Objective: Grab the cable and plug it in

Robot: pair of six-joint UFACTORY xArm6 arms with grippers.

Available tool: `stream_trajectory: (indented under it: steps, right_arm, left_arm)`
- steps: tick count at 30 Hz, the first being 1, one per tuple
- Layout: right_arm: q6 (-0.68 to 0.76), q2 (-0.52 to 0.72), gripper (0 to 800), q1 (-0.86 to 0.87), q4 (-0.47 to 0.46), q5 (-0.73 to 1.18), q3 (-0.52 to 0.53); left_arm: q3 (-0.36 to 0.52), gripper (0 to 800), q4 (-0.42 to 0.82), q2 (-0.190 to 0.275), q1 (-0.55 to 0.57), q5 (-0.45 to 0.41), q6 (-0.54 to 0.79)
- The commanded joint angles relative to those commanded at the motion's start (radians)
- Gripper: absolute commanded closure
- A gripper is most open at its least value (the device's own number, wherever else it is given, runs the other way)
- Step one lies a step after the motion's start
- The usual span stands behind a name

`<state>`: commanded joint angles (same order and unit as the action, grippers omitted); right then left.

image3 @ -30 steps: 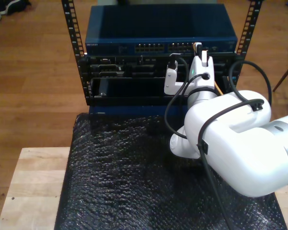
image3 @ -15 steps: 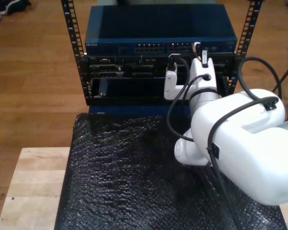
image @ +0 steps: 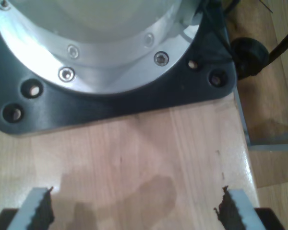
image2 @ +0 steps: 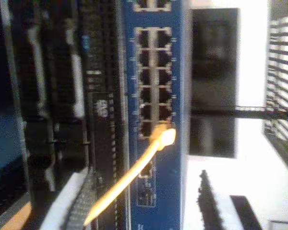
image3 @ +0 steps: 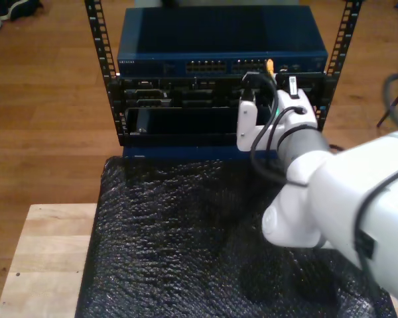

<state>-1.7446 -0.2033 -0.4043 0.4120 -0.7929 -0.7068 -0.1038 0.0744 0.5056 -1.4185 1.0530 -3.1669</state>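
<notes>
My first gripper (image: pixel 134 213) hangs over a light wood tabletop (image: pixel 149 153), jaws spread wide w/ nothing between them; serrated pads (image: pixel 41 211) show at both sides. Ahead sits a dark base plate (image: pixel 110 103) w/ bolt holes, carrying a round silver flange (image: pixel 105 57) w/ screws. Past the table edge: brown floor (image: pixel 269 96) & a black round foot (image: pixel 249 55).
</notes>
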Motion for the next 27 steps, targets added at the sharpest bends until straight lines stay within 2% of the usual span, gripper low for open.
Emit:
stream_trajectory:
  steps: [4, 9, 14, 17, 20, 27]
  right_arm:
    - [-0.006, 0.106, 134, 0.106, -0.043, 0.221, 0.015]
    - [-0.011, 0.192, 77, 0.233, -0.175, 0.493, 0.008]
    - [-0.046, 0.259, 72, 0.365, -0.259, 0.694, -0.006]
    - [-0.126, 0.281, 64, 0.417, -0.264, 0.793, -0.028]
    - [-0.213, 0.304, 8, 0.494, -0.259, 0.927, -0.040]
    - [-0.400, 0.365, 2, 0.730, -0.258, 1.243, -0.048]
  left_arm:
    - [0.000, 0, 0.000, -0.002, 0.000, -0.002, 0.000]
    - [-0.002, 0, 0.000, -0.002, 0.000, 0.000, 0.000]
    - [-0.002, 0, 0.000, -0.002, 0.000, -0.002, 0.000]
    - [-0.002, 0, 0.000, -0.002, 0.000, -0.002, 0.000]
    - [-0.002, 0, 0.000, -0.002, 0.000, -0.002, 0.000]
    - [0.000, 0, 0.000, -0.002, 0.000, -0.002, 0.000]
